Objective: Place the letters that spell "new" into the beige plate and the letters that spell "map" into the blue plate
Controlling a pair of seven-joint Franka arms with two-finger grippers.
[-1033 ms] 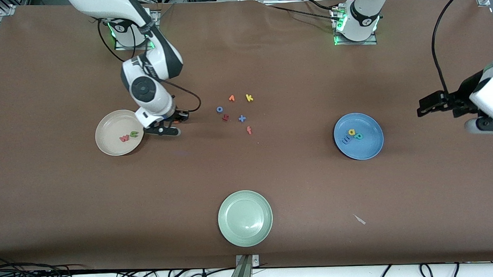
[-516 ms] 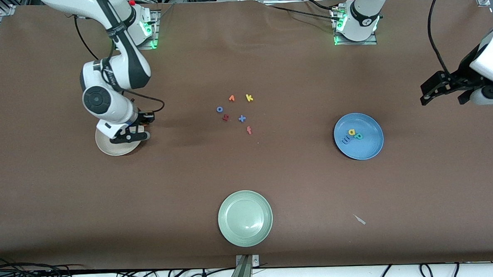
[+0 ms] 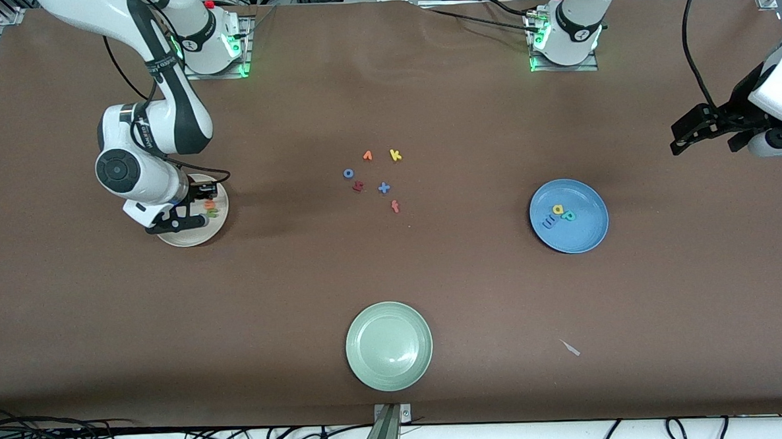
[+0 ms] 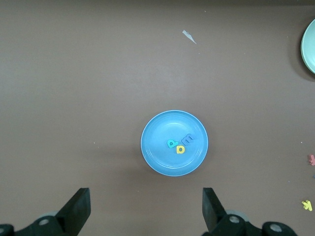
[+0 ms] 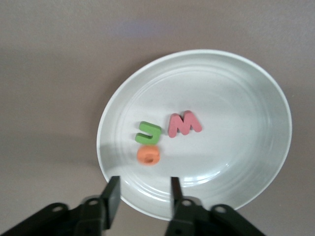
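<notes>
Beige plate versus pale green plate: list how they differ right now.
The beige plate holds three foam letters, green n, orange e and pink-red w; the pale green plate holds none. The beige plate lies under the right gripper, toward the right arm's end; the pale green plate sits nearer the front camera with no gripper over it. Both are round, shallow and rimmed.

Your right claw (image 5: 141,195) has swung from the table beside the beige plate (image 3: 190,239), on the side toward the loose letters, to over the plate itself. Its fingers were shut a sec ago; now they've parted w/ nothing between them. The orange e (image 5: 148,155) now lies in the plate, touching the green n (image 5: 147,132), next to the pink w (image 5: 183,124). Your left claw (image 3: 681,137) has shifted a bit farther from the blue plate (image 3: 586,237), toward the arms' bases.
</notes>
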